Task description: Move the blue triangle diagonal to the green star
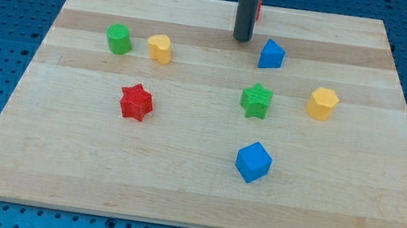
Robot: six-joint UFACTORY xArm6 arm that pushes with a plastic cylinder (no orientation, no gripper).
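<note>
The blue triangle lies on the wooden board, right of centre near the view's top. The green star lies just below it and slightly to the left. My tip stands on the board just left of the blue triangle and slightly above it, a small gap apart. The rod rises straight up out of the view.
A green cylinder-like block and a yellow block lie at the upper left. A red star lies left of centre. A yellow hexagon-like block lies right of the green star. A blue cube lies below it. A red block peeks from behind the rod.
</note>
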